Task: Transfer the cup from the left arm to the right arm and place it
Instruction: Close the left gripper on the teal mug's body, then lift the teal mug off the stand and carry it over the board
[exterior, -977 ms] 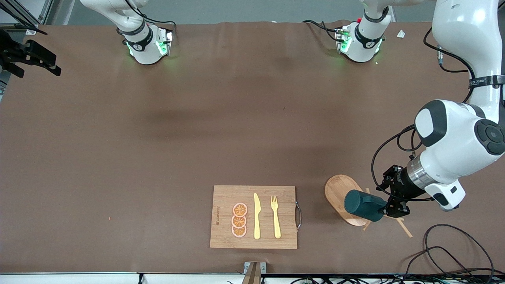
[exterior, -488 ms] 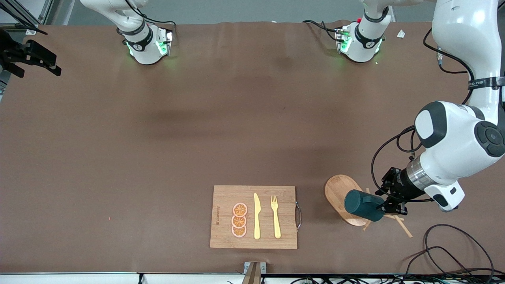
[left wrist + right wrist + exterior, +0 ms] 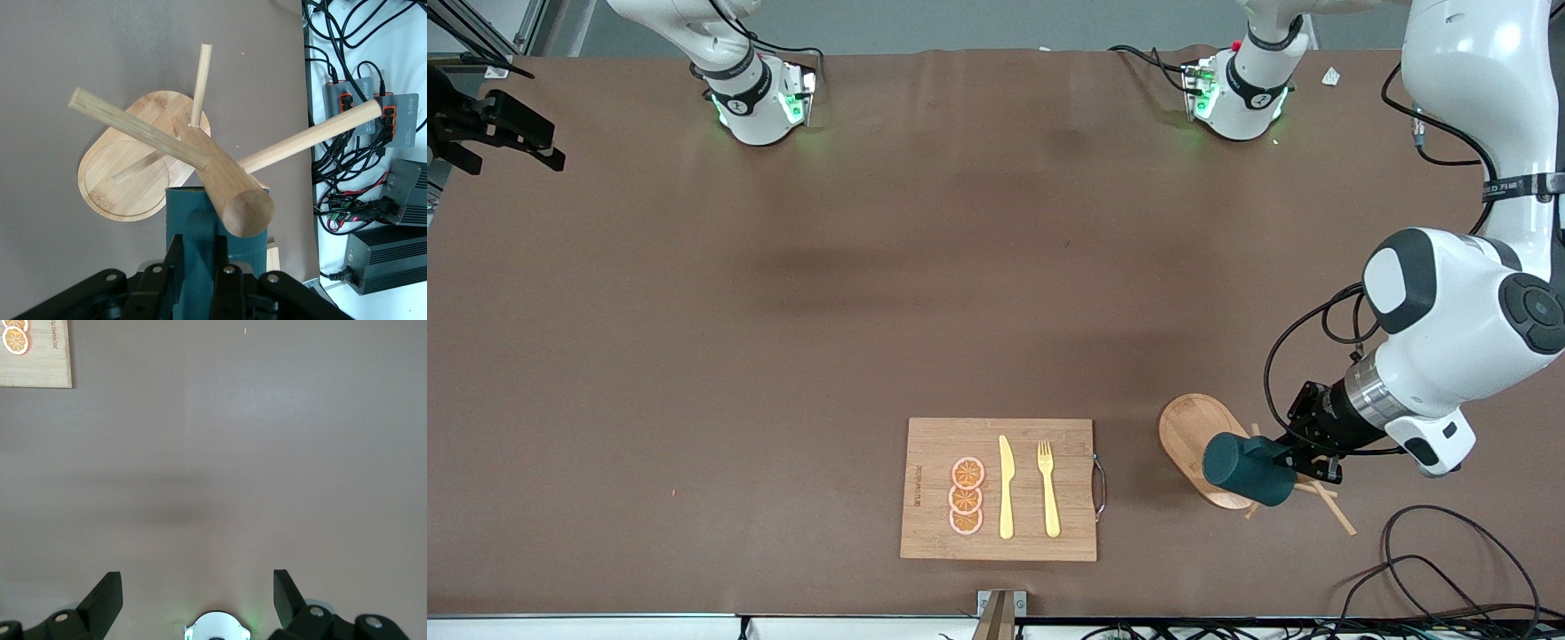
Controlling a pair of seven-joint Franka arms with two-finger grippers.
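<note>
Hanging on a peg of the wooden mug stand (image 3: 1200,444), the cup (image 3: 1247,468) lies on its side above the oval base, and the left gripper (image 3: 1294,464) is closed on it at the end away from the base. If the left arm pulls sideways instead of along the peg (image 3: 220,170), I think the handle may catch and the whole stand may tip or drag. The right gripper (image 3: 198,599) waits with its fingers wide apart above bare table (image 3: 213,453), well apart from the cup, so the handover needs a long carry where a weak hold could slip.
</note>
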